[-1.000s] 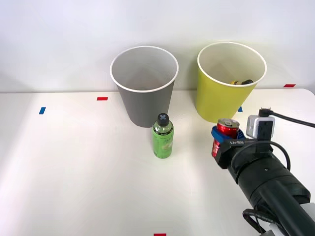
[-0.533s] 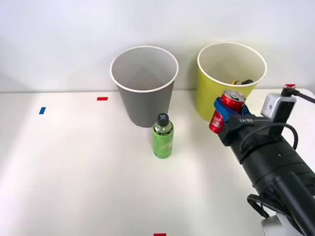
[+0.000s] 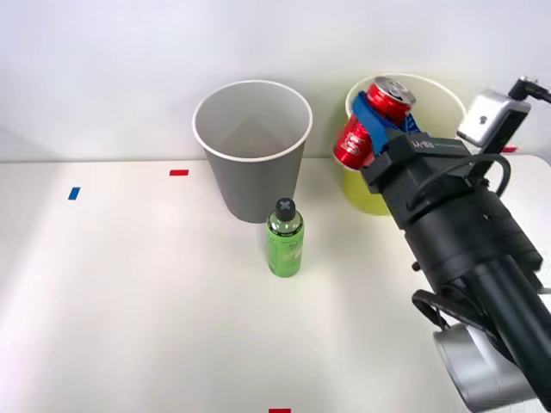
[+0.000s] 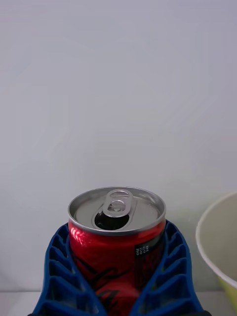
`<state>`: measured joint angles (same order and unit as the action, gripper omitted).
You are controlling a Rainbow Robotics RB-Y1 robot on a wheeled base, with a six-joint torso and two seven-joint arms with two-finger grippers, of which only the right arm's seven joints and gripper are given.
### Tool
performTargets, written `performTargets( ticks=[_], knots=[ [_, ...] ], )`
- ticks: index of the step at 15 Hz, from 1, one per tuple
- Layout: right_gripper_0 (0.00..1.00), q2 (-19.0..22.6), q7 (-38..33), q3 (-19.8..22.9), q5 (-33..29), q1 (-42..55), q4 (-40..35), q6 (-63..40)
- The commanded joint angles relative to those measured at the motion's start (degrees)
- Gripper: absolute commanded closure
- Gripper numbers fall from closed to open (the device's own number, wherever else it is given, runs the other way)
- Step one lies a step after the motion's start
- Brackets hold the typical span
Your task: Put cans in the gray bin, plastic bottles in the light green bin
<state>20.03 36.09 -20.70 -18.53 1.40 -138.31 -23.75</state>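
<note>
My right gripper [image 3: 372,120] is shut on the red can [image 3: 366,124], which hangs tilted in the air in front of the light green bin [image 3: 372,196], about level with its rim. In the wrist view the can [image 4: 116,237] shows its opened silver top between my blue ribbed fingers [image 4: 64,276]. The gray bin [image 3: 251,151] stands to the left of the can, apart from it. A green plastic bottle [image 3: 284,238] with a black cap stands upright on the table just in front of the gray bin.
Both bins stand at the back of the white table [image 3: 129,292], against a pale wall. Small red [image 3: 178,172] and blue [image 3: 73,193] tape marks lie on the tabletop. A rim of the light green bin [image 4: 217,247] shows beside the can in the wrist view.
My right arm has lifted the can up and to the left, from lower down beside the light green bin to the height of its rim. The bottle has not moved.
</note>
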Motion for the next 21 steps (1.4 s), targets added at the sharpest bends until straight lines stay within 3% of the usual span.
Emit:
performTargets(
  ticks=[1, 5, 7, 10, 21],
  knots=[
    [1.0, -2.28, 0.03, -1.27, -0.27, -6.76, 6.56, 0.02],
    [1.0, -6.67, 0.91, -1.71, -0.45, -16.69, 16.93, 0.72],
    [1.0, -7.73, 1.87, -2.59, -3.44, -20.56, 21.85, 1.16],
    [1.0, -8.25, 2.66, -3.9, -6.87, -24.78, 28.18, 3.97],
    [1.0, -9.66, 4.95, -7.07, -10.21, -34.62, 42.68, 4.94]
  ],
)
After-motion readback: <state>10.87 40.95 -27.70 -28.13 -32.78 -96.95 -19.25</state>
